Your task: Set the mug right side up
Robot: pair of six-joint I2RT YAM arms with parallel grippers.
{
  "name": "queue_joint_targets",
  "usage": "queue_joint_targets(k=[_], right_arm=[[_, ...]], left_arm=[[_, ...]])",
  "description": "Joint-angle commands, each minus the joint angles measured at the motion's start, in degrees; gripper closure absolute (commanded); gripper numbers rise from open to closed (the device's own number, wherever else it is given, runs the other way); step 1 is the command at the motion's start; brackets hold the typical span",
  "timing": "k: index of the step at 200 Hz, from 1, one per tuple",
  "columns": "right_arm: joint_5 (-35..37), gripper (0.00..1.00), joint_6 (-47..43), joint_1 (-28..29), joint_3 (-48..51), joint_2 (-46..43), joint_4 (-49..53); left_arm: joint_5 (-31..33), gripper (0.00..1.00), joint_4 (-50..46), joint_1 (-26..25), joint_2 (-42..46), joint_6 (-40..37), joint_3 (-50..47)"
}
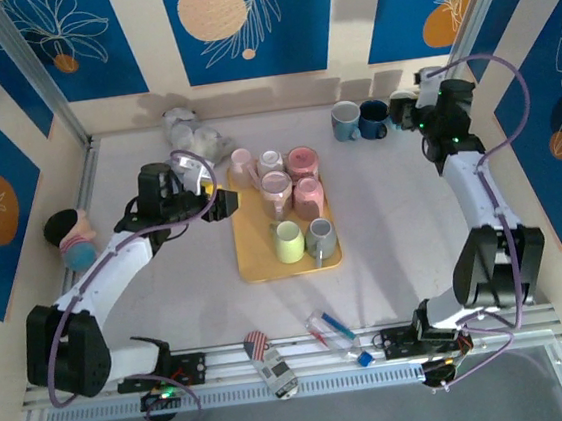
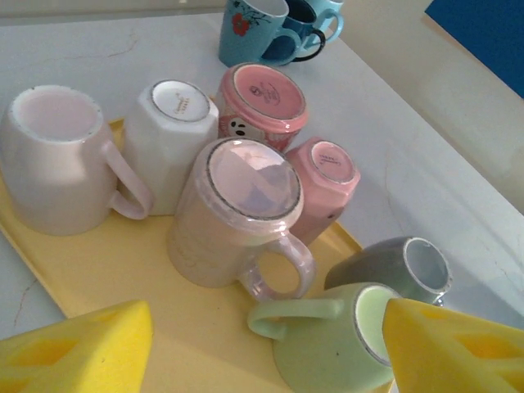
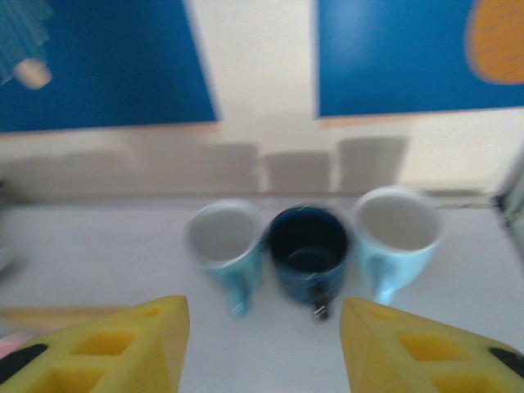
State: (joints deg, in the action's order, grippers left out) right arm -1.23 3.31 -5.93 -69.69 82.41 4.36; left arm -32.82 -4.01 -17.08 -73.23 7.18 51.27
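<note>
Top external: yellow tray (image 1: 255,266) on worktop (image 1: 393,219); pale pink mug (image 1: 277,191) inverted mid-tray, hemmed in by neighbouring mugs (image 1: 309,195).
Left wrist: left fingers (image 2: 82,348) open, empty, short of that mug.
Right wrist: right fingers (image 3: 115,348) open, empty, facing three upright mugs (image 3: 307,246).
Hazard: tight packing; a grasp may topple neighbouring mugs.

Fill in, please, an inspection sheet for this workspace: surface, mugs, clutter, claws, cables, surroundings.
Surface: pale table, with a yellow tray in the middle.
Job's things: five mugs bottom up on the tray; green mug and grey mug beside them show their bases; three blue mugs upright at the back.
Clutter: can and pen-like tube at the near edge; plush toy at the back.
Claws: left claw open, empty, over the tray; right claw open, empty, facing the blue mugs.
Cables: purple cables loop in the air, away from the mugs.
Surroundings: blue patterned wall panels.
</note>
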Motion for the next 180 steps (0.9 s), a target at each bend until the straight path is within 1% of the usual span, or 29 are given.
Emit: queue_joint_targets(k=[1, 26, 41, 52, 65, 100, 113, 129, 150, 162, 180], right_arm=[[-4.47, 0.48, -0.39, 4.35, 2.57, -4.30, 14.87], [-4.24, 0.48, 6.73, 7.79, 4.58, -8.67, 22.10], [-4.07, 0.49, 11.13, 9.60, 6.14, -10.53, 25.06], [-4.22, 0.49, 13.99, 10.69, 6.94, -11.57, 27.02], [-4.21, 0.49, 17.38, 11.37, 7.45, -12.22, 29.21], [-4.61, 0.51, 22.07, 12.17, 7.74, -12.45, 35.73], [-5.50, 0.52, 23.21, 12.24, 7.99, -12.78, 37.27], [-6.69, 0.52, 24.14, 12.26, 7.95, -13.30, 39.27], [-6.19, 0.52, 24.54, 12.22, 7.47, -13.59, 41.98], [-6.06, 0.52, 24.31, 11.90, 7.38, -13.46, 43.07], [-6.80, 0.52, 23.94, 11.41, 7.72, -13.24, 43.72]], left_arm=[[1.32, 0.26, -5.87, -0.89, 2.66, -5.07, -0.25], [2.27, 0.26, -8.57, -0.94, 4.22, -6.04, -0.18], [2.91, 0.26, -8.03, -1.52, 4.91, -4.08, -0.97], [4.17, 0.26, -6.93, -2.87, 5.44, -1.52, -1.80], [7.69, 0.27, -6.91, -6.33, 5.85, 1.72, -2.02], [21.88, 0.31, -6.64, -18.68, 5.74, 11.86, -1.86], [27.24, 0.32, -6.91, -23.49, 4.37, 15.15, -1.01], [32.30, 0.35, -8.85, -28.45, 0.94, 17.87, 1.24], [35.49, 0.37, -12.53, -33.56, -5.59, 20.15, 6.39], [36.47, 0.37, -14.47, -36.15, -9.20, 20.99, 9.98], [39.80, 0.38, -17.90, -39.98, -13.92, 23.04, 15.22]])
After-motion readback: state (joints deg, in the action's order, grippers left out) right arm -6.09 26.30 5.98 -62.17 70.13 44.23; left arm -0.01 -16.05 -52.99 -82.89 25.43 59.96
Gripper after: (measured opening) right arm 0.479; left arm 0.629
